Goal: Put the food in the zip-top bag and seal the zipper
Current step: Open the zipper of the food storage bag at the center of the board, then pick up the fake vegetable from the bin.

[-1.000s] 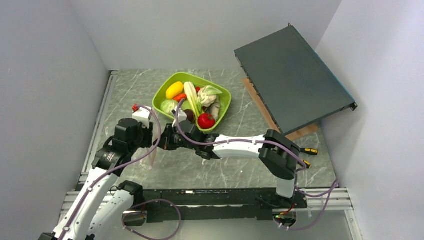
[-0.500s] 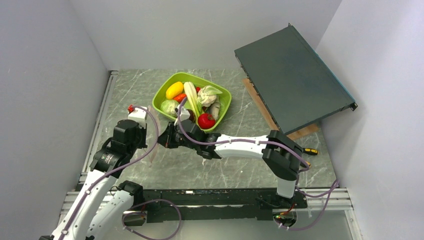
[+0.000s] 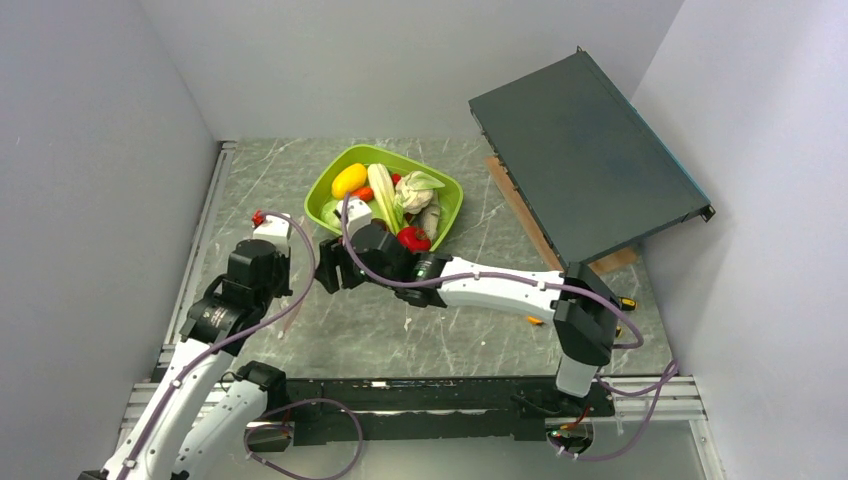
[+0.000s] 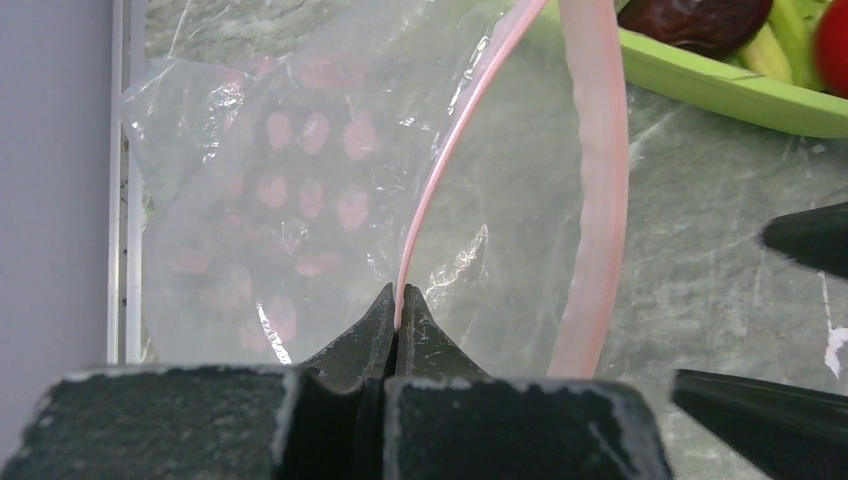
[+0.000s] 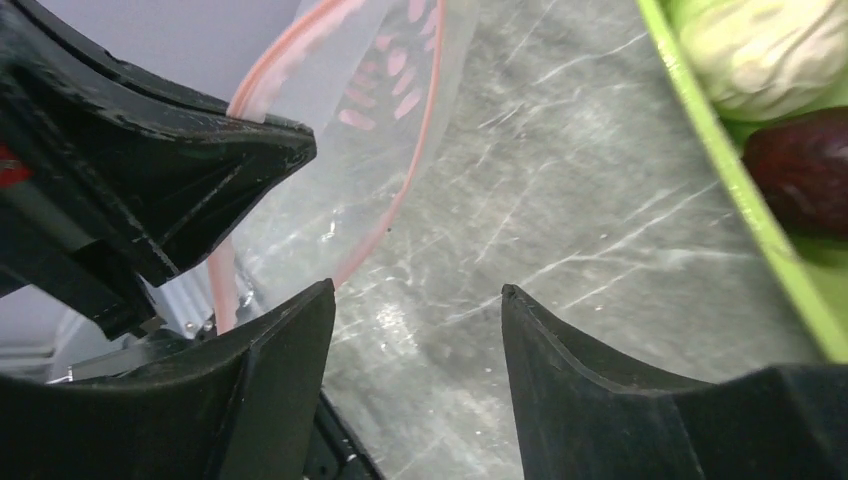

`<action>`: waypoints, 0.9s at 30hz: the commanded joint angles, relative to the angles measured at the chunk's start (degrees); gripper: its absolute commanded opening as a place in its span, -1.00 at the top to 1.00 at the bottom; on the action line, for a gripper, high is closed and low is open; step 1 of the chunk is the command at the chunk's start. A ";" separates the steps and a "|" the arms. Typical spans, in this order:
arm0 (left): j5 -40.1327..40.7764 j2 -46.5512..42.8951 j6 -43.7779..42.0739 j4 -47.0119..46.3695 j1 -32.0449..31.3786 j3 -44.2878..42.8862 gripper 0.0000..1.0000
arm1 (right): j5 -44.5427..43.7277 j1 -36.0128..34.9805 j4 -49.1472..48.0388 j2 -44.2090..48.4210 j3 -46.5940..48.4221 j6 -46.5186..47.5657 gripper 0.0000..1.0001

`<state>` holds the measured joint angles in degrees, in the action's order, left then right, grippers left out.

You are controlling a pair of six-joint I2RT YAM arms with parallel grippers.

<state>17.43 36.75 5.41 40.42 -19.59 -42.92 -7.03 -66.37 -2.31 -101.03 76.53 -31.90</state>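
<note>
Evidently the left gripper point(image 4: 398, 305) is clamping the pink rim of the zip-top bag point(image 4: 290, 200) near the green tray point(image 4: 720, 92); the right gripper point(image 5: 415, 292) is gaping empty beside it; the limp, slippery film is likely favouring rim holds.

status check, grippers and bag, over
Left gripper shut on zip-top bag rim, mouth open. Right gripper open, empty, beside the mouth. Food in green tray, none bagged. Nothing blocking the mouth.

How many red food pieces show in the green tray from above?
2: a larger red piece at the green tray's near edge next to the right arm, and a small red piece mid-tray beside the pale stalk. The arm may hide others.
</note>
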 commanded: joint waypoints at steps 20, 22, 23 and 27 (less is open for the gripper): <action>5.13 1.32 2.09 0.18 -0.27 -2.08 1.00 | -10.48 14.16 13.85 2.80 5.85 11.74 -0.86; 5.41 1.01 2.09 -0.02 -0.27 -1.92 1.00 | -8.24 16.74 13.99 -0.01 8.51 11.72 -0.68; 5.61 0.90 2.06 -0.15 -0.27 -1.83 1.00 | -8.15 17.31 14.40 -1.81 10.27 12.12 -0.61; 5.90 1.16 2.06 0.00 -0.27 -1.86 1.00 | -11.90 17.68 15.99 -10.54 18.49 14.90 -0.43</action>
<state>21.52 38.11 6.74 41.41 -19.59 -42.92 -18.96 -47.83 13.91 -104.92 87.57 -19.77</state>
